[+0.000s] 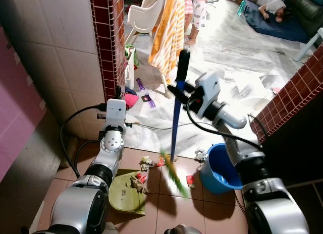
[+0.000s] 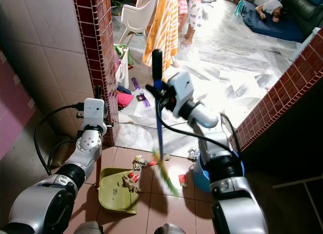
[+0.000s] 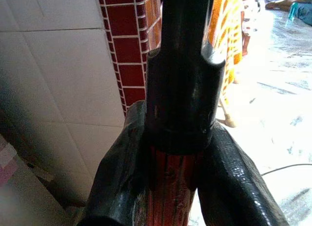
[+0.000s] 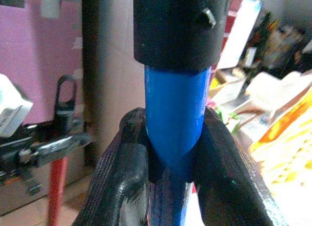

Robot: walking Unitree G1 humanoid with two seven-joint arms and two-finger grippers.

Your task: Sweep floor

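Presently on hand, item by item.

Right gripper (image 1: pixel 179 88): fingers (image 4: pixel 122 172) clenched from both sides on the broom (image 1: pixel 174 128), just below its black top cap. The blue handle runs down from the jaws, slightly tilted, to green bristles blurred over the brown floor tiles (image 1: pixel 166 209).

Left gripper (image 3: pixel 178 158): fingers (image 3: pixel 234 182) clamped on the red handle of the dustpan (image 1: pixel 126 193), directly under that handle's black end grip. The olive-green pan lies on the tiles well below the jaws, beside the silver left arm, with scraps resting in it.

Litter (image 1: pixel 146 163): red, white and green scraps on the tiles between the pan's mouth and the broom bristles; a red piece lies beyond the bristles, towards the bucket.

Bucket (image 1: pixel 219 168): blue, standing on the floor below the right gripper's forearm, to the right of the broom foot.

Brick pillar (image 1: pixel 107 37): red, just beyond the left gripper; white wall tiles adjoin it.

Cable (image 1: pixel 151 125): runs over the pale marble floor behind the broom.

Beyond the jaws, well apart: white plastic chair (image 1: pixel 144 14), orange striped cloth (image 1: pixel 169 30) hanging, small toys on the marble, a person's legs (image 1: pixel 199 17) standing, a person (image 1: pixel 272 4) lying on a dark blue mat.
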